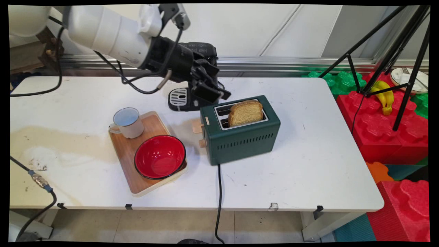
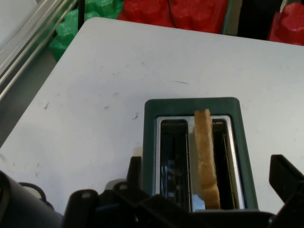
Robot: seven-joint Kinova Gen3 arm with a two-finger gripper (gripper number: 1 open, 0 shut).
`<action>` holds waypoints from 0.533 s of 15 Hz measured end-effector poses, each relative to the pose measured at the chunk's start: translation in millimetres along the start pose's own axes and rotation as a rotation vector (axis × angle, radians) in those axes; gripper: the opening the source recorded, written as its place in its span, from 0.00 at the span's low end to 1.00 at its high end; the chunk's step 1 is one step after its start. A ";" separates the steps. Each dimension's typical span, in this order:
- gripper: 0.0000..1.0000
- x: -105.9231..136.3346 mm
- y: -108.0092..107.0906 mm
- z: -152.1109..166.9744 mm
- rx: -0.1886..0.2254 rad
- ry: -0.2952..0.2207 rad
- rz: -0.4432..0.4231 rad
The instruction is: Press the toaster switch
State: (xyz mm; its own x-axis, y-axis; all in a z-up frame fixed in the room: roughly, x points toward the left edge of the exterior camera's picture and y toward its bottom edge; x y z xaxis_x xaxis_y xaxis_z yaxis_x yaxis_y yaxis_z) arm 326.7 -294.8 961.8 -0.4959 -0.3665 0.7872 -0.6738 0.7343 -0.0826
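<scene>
White table (image 1: pixel 308 171) before you: your gripper (image 1: pixel 212 92) hangs wide open and empty just above the green toaster's (image 1: pixel 240 137) left end. You see a bread slice (image 1: pixel 245 112) standing in one slot, tray (image 1: pixel 128 151) nearby.

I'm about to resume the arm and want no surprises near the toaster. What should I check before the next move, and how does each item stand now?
1. Gripper open and empty: ok, fingers apart, nothing between them.
2. Bread slice upright in the toaster: ok, it sticks up from one slot.
3. Other slot empty: ok in the hand view.
4. Gripper clear of the toaster: ok, it hangs by the toaster's lever end without touching.
5. Red bowl and mug on the wooden tray, apart from the toaster: ok.
6. Toaster plugged in or hot: cannot tell.
</scene>
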 end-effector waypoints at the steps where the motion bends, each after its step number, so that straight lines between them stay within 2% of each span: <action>1: 1.00 -0.5 -0.8 -4.5 -0.001 -0.002 0.003; 8: 1.00 -14.3 -8.8 -35.9 -0.011 -0.035 -0.002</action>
State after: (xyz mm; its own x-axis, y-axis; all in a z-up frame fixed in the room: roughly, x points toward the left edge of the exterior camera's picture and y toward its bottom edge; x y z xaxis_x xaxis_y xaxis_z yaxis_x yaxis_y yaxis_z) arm 359.4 -275.5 973.2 -0.5141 -0.3875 0.7652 -0.6686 0.7398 -0.0745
